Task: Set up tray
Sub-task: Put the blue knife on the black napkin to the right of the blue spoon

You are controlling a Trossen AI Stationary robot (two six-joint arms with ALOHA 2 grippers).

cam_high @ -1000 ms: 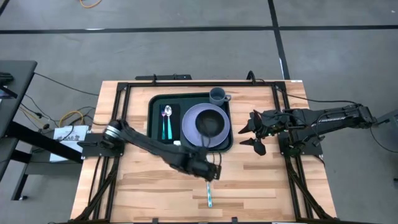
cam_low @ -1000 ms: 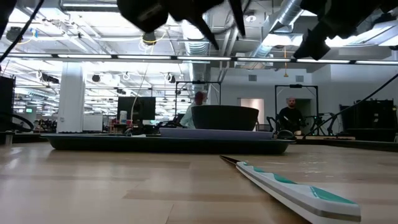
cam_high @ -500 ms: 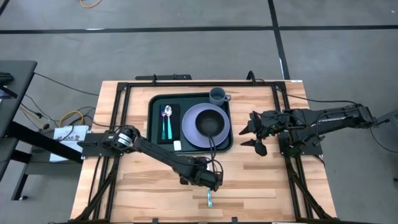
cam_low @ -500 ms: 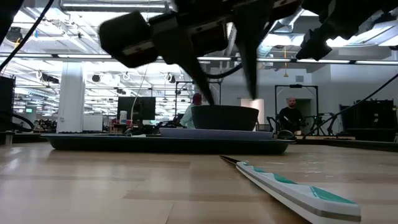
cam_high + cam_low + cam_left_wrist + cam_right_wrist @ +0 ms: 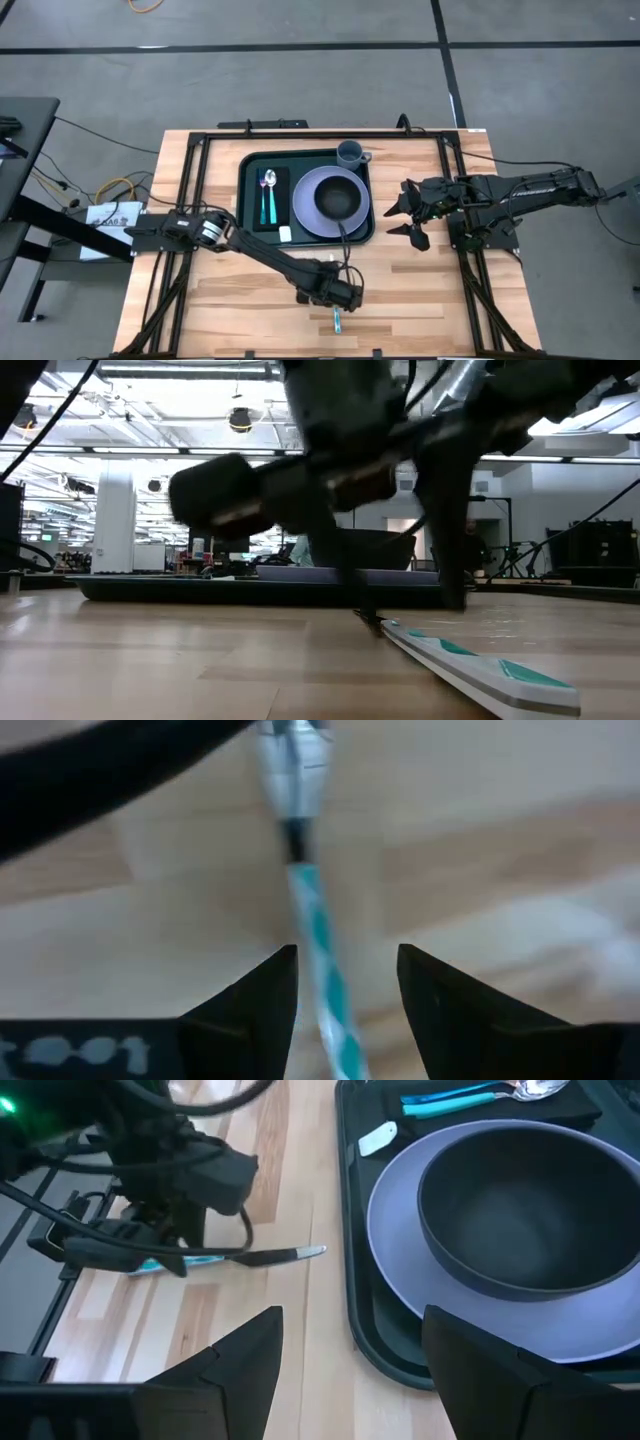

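1. One dark green tray point(image 5: 305, 197) lies flat on the wooden table point(image 5: 220, 300), at the table's far middle, long side across.
2. Inside the tray, a black napkin point(image 5: 269, 197) fills the end nearer the left arm, and a spoon point(image 5: 268, 194) with a teal handle lies lengthwise on it.
3. Beside the napkin a lavender plate point(image 5: 311, 207) sits in the tray, with a dark bowl point(image 5: 338, 199) resting on top of it.
4. A grey-blue cup point(image 5: 350, 154) stands at the tray's far corner on the right arm's side, just beyond the plate.
5. A small pale tag point(image 5: 285, 233) lies at the tray's near rim, between napkin and plate.
6. Off the tray, toward the table's near edge, a teal-and-white-handled knife point(image 5: 337, 320) lies on bare wood, its blade pointing back at the tray.
7. The left gripper point(image 5: 345, 995) is lowered over that knife, its fingers point(image 5: 262, 1000) spread to either side of the handle with a gap on each side; the jaws are apart and hold nothing.
8. The right gripper point(image 5: 409, 214) hangs above the table just beside the tray's end nearest the right arm, jaws spread wide and empty.
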